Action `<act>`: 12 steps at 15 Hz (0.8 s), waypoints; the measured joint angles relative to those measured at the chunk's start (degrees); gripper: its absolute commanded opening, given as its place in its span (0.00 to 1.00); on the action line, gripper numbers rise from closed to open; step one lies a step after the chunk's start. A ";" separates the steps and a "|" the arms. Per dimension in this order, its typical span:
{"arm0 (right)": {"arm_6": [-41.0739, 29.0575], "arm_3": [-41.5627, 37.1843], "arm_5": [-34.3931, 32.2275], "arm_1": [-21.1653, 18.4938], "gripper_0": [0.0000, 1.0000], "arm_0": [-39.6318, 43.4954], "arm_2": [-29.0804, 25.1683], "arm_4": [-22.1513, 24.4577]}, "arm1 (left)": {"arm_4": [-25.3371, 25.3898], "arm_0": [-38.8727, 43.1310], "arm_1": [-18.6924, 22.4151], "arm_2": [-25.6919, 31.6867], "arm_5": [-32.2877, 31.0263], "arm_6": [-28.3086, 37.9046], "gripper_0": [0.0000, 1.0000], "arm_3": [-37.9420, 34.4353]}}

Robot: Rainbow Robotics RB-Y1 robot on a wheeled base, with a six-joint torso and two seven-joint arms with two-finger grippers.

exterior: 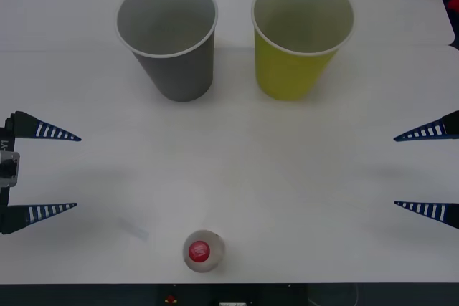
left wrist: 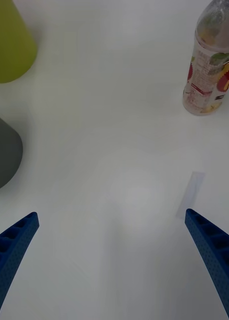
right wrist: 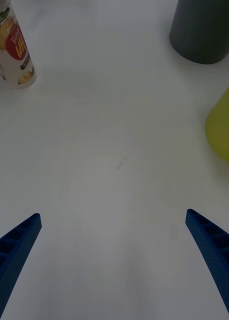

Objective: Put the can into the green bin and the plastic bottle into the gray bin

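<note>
White surface [exterior: 287, 177], front view: plastic bottle [exterior: 203, 251] stands upright at the near edge, untouched; gray bin [exterior: 168, 37] and green bin [exterior: 301, 37] stand behind, both apparently empty. Left gripper [exterior: 50, 171] and right gripper [exterior: 423, 170] wait wide apart at either side. Right wrist view: open room ahead. Left wrist view: bottle near, path unobstructed.

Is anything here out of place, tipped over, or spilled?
Nothing is tipped or spilled. The gray bin and the green bin stand upright, and so does the bottle, capped, near the table's front edge. One oddity: no can is on the table.
</note>
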 measured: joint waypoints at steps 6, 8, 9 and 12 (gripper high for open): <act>0.00 0.00 0.00 0.00 1.00 0.00 0.00 0.00 | -0.55 -1.59 -1.39 0.94 0.05 0.34 1.00 -2.54; 0.00 0.00 0.00 0.00 1.00 0.00 0.00 0.00 | -1.55 -1.48 -1.68 1.05 0.07 0.85 1.00 -2.75; 0.01 0.00 0.00 0.00 1.00 0.00 0.00 0.00 | -2.20 -1.48 -1.71 1.02 -0.10 1.23 1.00 -2.62; 0.00 0.00 0.00 0.00 1.00 0.00 0.00 0.00 | -1.64 -1.48 -2.21 1.00 -3.65 2.80 1.00 -0.92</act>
